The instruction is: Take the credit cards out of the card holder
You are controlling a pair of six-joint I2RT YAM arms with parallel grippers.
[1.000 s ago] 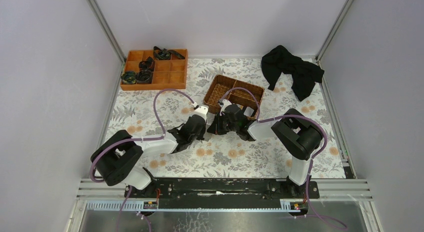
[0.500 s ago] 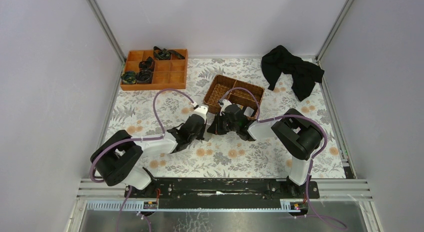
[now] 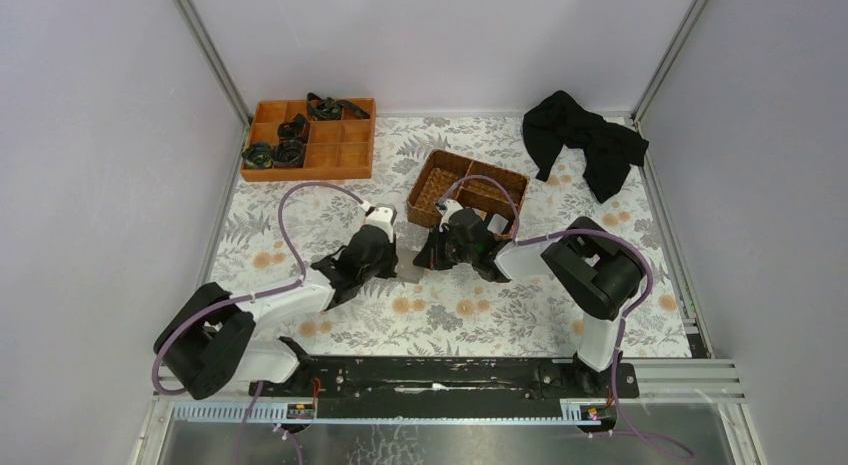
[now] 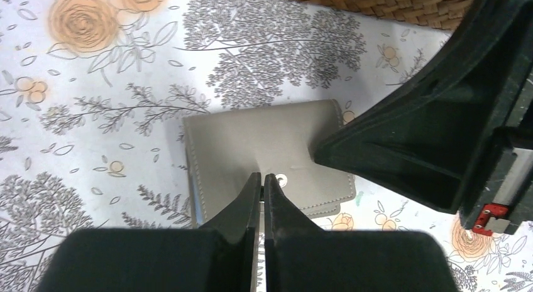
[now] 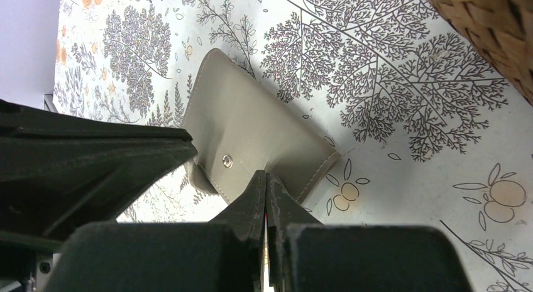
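The card holder (image 4: 264, 151) is a flat grey-beige wallet with a metal snap, lying closed on the floral cloth between my two grippers; the top view shows a small patch of it (image 3: 409, 273). My left gripper (image 4: 262, 176) is shut, its tips over the wallet's near edge beside the snap. I see nothing between its fingers. My right gripper (image 5: 266, 174) is shut too, its tips resting on the opposite edge of the card holder (image 5: 251, 125). The credit cards are hidden.
A brown wicker basket (image 3: 468, 190) stands just behind the grippers, its wall close to the wallet (image 4: 377, 3). An orange divided tray (image 3: 310, 140) with dark items sits at the back left. A black cloth (image 3: 585, 140) lies at the back right.
My left gripper has closed and the left arm has swung a little to the left, away from the right gripper. The right arm has stayed put.
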